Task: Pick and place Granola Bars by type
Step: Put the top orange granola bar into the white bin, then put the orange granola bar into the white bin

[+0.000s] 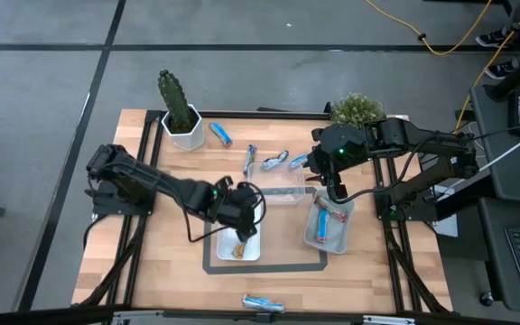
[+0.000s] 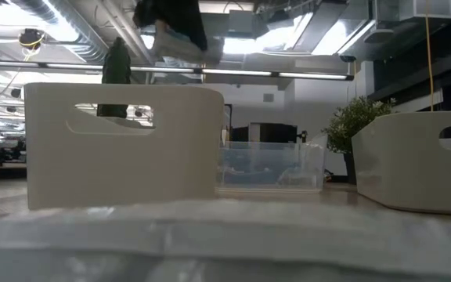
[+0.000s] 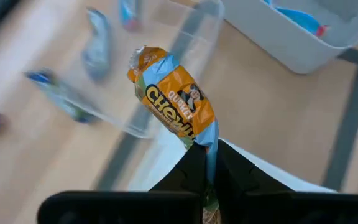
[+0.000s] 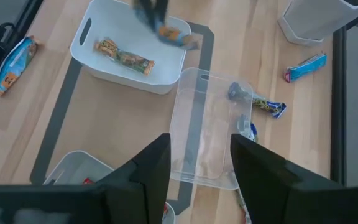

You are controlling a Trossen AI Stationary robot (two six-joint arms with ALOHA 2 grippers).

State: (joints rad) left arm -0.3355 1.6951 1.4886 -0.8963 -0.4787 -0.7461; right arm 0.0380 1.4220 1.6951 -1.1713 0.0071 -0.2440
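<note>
Jaws on the left gripper are clamped on an orange bar, hanging over the white tray; right gripper is partly open above the clear bin.

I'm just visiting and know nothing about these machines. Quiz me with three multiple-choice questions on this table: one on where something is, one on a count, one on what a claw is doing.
1. Where does the spiky green cactus in its white pot stand?
A. far left corner of the wooden table
B. inside the clear plastic tray
C. near edge of the table

2. How many bars lie in the white tray nearest the left arm?
A. none
B. one
C. four

3. What is the left gripper doing?
A. hanging open and empty
B. shut on an orange and blue wrapped granola bar
C. gripping the cactus

Answers: 1 A, the high view shows it at that corner. 2 B, the right wrist view shows a single bar inside. 3 B, the left wrist view shows the granola bar pinched between the fingers.
</note>
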